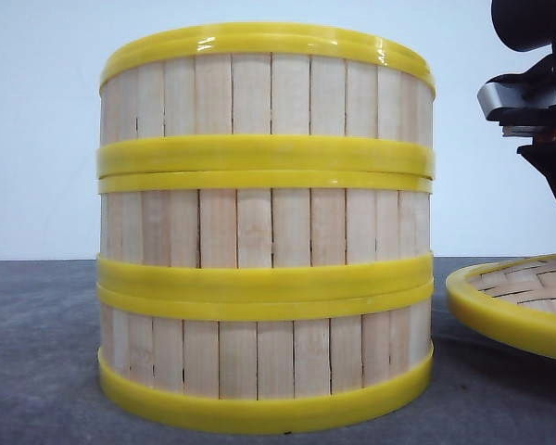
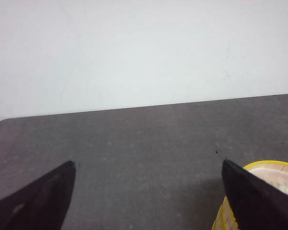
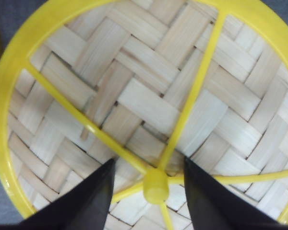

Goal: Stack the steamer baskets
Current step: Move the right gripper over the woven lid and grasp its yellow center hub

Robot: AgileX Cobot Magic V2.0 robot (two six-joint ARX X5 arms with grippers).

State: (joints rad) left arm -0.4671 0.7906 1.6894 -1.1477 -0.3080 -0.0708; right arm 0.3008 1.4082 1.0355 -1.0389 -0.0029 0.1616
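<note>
Two right fingers (image 3: 81,203) straddling the lid (image 3: 134,96) hub

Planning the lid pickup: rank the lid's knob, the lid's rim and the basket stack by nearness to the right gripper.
1. Knob, between the right gripper's fingers, wrist view.
2. Lid rim, encircling the knob.
3. Basket stack, off to the left in the front view.

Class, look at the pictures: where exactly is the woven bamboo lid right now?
In the front view the lid lies on the table to the right of the stacked steamer baskets, apart from them, with the right gripper directly above its central knob.
</note>
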